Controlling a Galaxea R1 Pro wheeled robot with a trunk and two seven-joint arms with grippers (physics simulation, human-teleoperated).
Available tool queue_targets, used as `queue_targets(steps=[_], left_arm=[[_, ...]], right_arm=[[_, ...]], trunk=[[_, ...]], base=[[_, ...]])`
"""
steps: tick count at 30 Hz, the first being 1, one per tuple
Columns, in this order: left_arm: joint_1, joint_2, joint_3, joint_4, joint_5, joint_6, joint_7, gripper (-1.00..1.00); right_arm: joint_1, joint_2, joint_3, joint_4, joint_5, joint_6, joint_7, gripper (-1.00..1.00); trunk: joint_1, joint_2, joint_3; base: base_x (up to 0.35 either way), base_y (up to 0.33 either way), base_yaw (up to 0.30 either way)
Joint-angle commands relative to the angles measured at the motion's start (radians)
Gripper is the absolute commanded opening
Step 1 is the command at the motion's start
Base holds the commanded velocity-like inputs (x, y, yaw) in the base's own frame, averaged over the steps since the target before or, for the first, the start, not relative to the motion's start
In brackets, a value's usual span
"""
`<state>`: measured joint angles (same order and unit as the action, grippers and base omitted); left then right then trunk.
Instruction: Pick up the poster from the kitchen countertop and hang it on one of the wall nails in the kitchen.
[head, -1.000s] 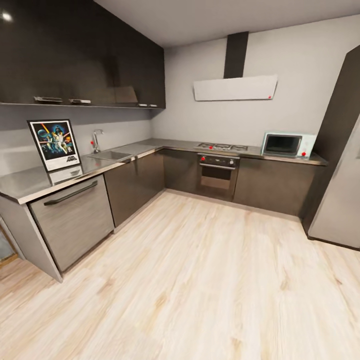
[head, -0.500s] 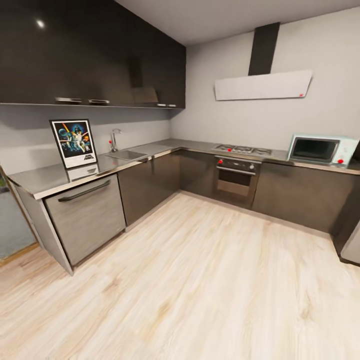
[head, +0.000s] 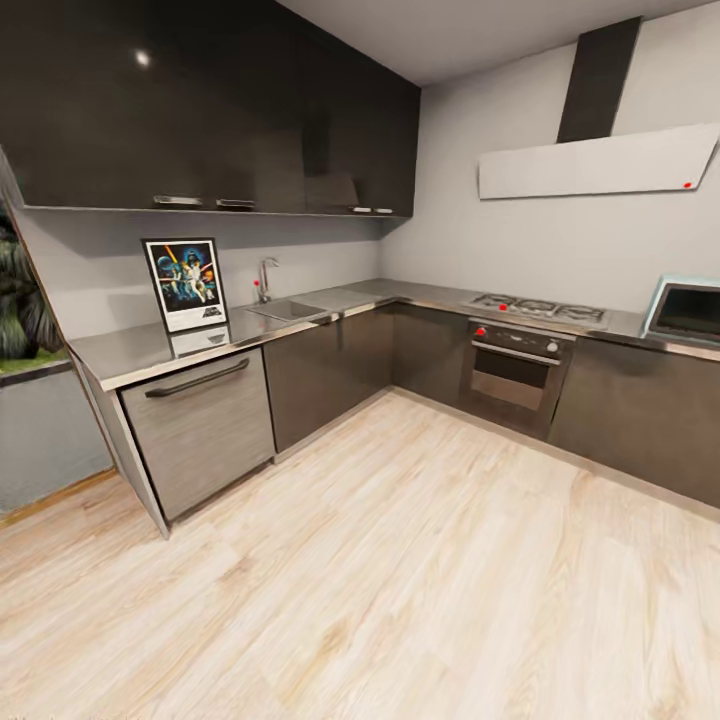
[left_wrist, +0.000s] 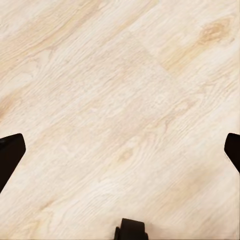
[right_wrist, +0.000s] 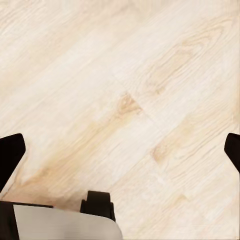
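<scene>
The Star Wars poster (head: 186, 284) stands upright on the kitchen countertop (head: 130, 350), leaning on the pale grey wall to the left of the tap (head: 264, 278) and sink (head: 288, 310). No nail can be made out on the wall from here. In the left wrist view my left gripper (left_wrist: 120, 150) hangs open over the pale wooden floor (left_wrist: 120, 100), its dark fingertips (left_wrist: 10, 152) far apart. In the right wrist view my right gripper (right_wrist: 120, 150) is open too, above the same floor, with nothing between its fingers (right_wrist: 10, 152).
A dishwasher front (head: 200, 425) sits under the poster. Dark wall cabinets (head: 200, 100) hang above. The oven (head: 512, 375), hob (head: 538, 307) and extractor hood (head: 600, 160) are on the right wall, with a microwave (head: 690, 312) at the edge. Wooden floor (head: 400, 580) lies between.
The whole head view has swung left, so the camera has turned: the poster and counter now sit further right in the picture and a plant shows at the left edge.
</scene>
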<state>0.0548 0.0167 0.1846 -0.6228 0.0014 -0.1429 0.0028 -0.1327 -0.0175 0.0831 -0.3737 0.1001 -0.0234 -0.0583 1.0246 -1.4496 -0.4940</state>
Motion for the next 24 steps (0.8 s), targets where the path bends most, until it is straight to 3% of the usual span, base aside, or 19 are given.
queue_targets(steps=[1,24], left_arm=[[0.000,0.000,0.001,-0.001,0.000,-0.001,0.000,1.00],[0.000,-0.001,0.003,-0.001,0.000,-0.001,0.000,1.00]], right_arm=[[-0.001,-0.001,0.007,0.001,0.007,-0.001,-0.006,1.00],[-0.001,0.001,0.007,0.001,0.006,-0.001,-0.006,1.00]], trunk=[[0.000,0.000,-0.001],[0.000,0.000,-0.001]], base=[[0.221,-0.278,0.289],[0.231,-0.268,0.289]])
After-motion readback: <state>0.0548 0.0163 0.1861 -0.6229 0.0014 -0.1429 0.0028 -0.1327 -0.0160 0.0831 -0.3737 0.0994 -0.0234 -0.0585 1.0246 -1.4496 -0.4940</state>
